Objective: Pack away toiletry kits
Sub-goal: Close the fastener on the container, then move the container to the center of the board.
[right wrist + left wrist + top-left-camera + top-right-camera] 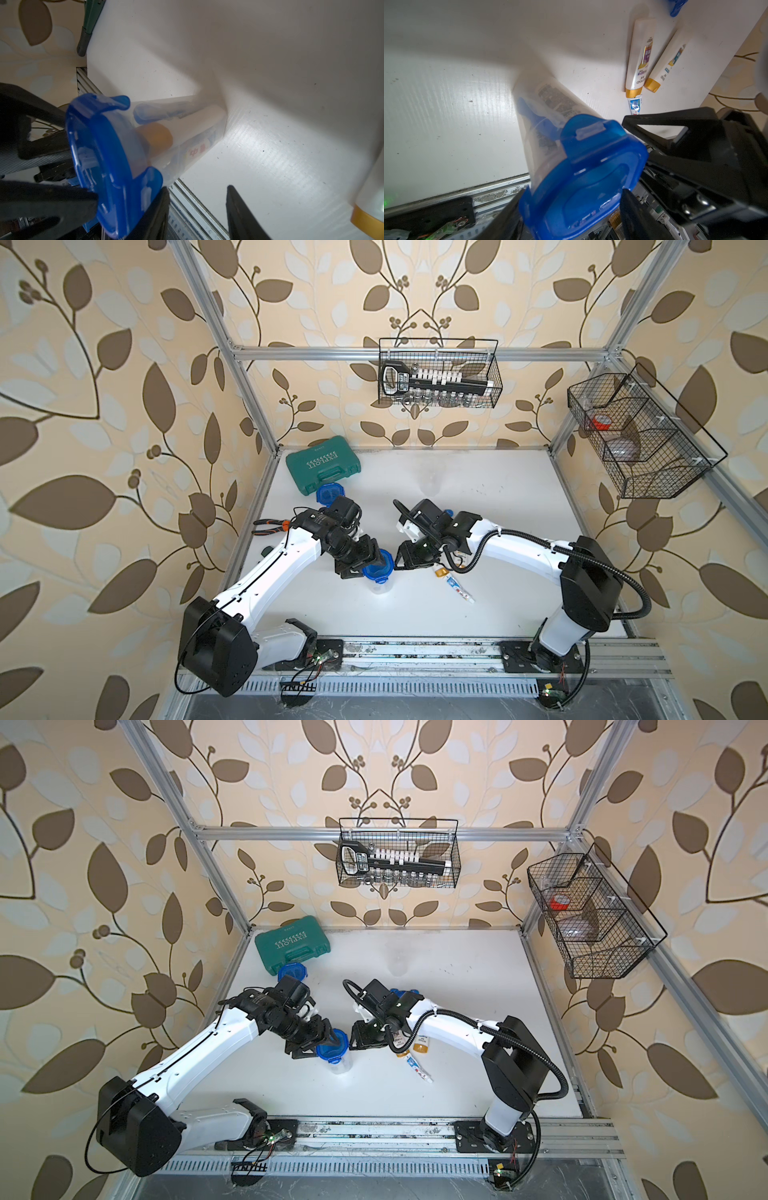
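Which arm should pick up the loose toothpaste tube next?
Right, I'd say. The right gripper is open and empty, and the toothpaste tube lies close by it; the left gripper is clamped on the blue lid of the clear jar.

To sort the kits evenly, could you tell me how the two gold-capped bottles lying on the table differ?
The purple-labelled bottle has purple print, the blue-labelled bottle blue print. The toothpaste tube lies at the purple-labelled bottle's cap, not the blue-labelled bottle's. Both are white, gold-capped and lying flat, caps close together, bodies angled apart.
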Controlling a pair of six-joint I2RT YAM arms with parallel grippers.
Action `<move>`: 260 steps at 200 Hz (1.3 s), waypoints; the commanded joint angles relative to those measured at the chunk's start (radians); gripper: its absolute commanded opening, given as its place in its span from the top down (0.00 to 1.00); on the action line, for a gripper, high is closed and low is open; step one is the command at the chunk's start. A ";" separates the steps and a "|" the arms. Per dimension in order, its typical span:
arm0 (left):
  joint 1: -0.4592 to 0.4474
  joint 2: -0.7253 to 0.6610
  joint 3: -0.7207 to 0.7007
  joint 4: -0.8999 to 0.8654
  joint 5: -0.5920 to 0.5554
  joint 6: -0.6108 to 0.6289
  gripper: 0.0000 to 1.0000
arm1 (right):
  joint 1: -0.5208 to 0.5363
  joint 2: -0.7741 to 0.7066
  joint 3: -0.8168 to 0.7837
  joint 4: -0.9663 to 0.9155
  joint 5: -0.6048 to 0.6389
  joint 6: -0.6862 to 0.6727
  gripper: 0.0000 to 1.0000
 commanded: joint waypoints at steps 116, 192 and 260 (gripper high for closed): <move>0.002 0.056 0.216 -0.241 -0.203 0.128 0.01 | -0.134 -0.165 -0.151 0.014 0.000 0.010 0.47; -0.205 0.111 0.322 -0.266 -0.489 -0.233 0.01 | -0.159 -0.247 -0.180 -0.031 0.008 -0.058 0.36; -0.327 0.232 0.347 -0.228 -0.589 -0.430 0.01 | -0.290 -0.366 -0.277 -0.051 -0.082 -0.140 0.25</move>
